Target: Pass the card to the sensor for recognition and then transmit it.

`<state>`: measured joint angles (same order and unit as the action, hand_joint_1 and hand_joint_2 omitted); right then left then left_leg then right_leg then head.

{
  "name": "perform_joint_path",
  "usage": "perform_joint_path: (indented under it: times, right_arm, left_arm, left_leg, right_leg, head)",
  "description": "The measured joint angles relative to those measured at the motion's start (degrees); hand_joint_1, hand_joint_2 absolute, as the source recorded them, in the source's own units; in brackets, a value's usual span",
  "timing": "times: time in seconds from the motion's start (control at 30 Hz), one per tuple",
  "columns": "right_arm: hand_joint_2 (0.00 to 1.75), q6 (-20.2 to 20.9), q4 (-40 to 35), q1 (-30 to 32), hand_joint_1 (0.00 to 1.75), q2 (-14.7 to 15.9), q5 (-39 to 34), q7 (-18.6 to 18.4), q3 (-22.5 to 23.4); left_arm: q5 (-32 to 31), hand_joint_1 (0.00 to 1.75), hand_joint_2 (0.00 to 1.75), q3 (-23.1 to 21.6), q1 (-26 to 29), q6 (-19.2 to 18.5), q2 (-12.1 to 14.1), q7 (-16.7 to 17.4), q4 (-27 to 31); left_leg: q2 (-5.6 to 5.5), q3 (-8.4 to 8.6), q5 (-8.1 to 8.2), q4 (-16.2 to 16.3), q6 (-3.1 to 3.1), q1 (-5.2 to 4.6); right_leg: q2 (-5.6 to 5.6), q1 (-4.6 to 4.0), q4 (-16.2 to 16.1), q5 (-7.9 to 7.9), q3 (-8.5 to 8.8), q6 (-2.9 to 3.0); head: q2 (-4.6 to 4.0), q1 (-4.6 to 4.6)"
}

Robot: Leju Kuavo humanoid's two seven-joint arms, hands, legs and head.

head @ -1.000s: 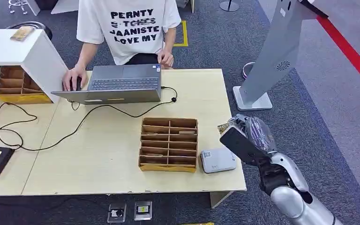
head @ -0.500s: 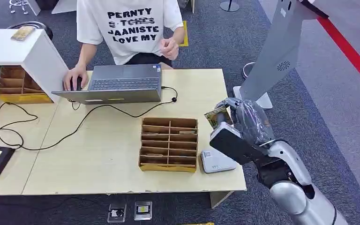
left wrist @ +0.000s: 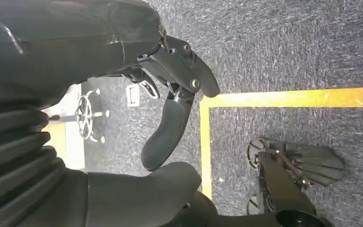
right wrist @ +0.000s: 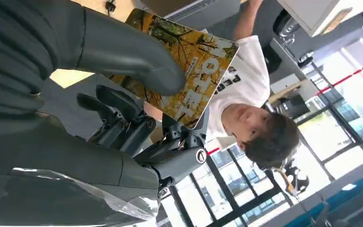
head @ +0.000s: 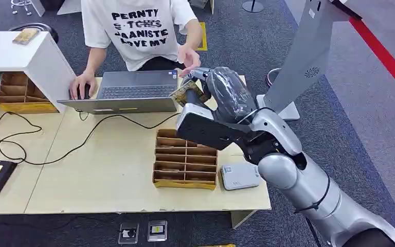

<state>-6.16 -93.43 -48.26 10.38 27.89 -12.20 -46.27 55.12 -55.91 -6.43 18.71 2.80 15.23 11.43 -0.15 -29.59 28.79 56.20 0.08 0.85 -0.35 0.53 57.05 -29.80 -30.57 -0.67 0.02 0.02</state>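
One card [head: 186, 91] is pinched between the thumb and fingers of the right hand [head: 211, 100], raised over the far side of the table [head: 108, 170] just right of the laptop [head: 128, 91], close to the person's hand [head: 189, 55]. The sensor [head: 239, 176] (near right corner) lies much nearer the robot. The left hand [left wrist: 170, 94] hangs over the floor, fingers loosely apart, holding nothing. The grip looks deep, so the card is unlikely to slip during the handover.
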Motion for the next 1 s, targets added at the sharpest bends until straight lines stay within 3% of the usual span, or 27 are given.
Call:
perform_joint_path:
  times: [0.53,1.0]
  right_arm:
    - [1.75,-4.74,25.33,-8.48,1.75,-9.88,-0.48,3.17,-5.42]
    - [1.75,-6.40,37.24,-9.80,1.75,-11.87,6.05,1.57,-7.91]
  left_arm:
    - [-1.53,0.54,1.75,-1.79,-0.03,-1.03,0.07,0.28,0.00]
    - [-3.80,0.58,1.75,-4.41,-0.04,-2.45,0.39,-0.13,0.00]
  left_leg:
    - [-0.01,0.01,0.00,0.00,0.00,0.00]
    - [0.00,0.03,0.00,0.01,0.00,0.00]
  right_leg:
    - [0.02,0.00,0.00,0.00,-0.03,0.00]
    - [0.04,0.00,0.00,0.00,-0.07,0.00]
  head:
    - [0.00,0.02]
    - [0.00,0.00]
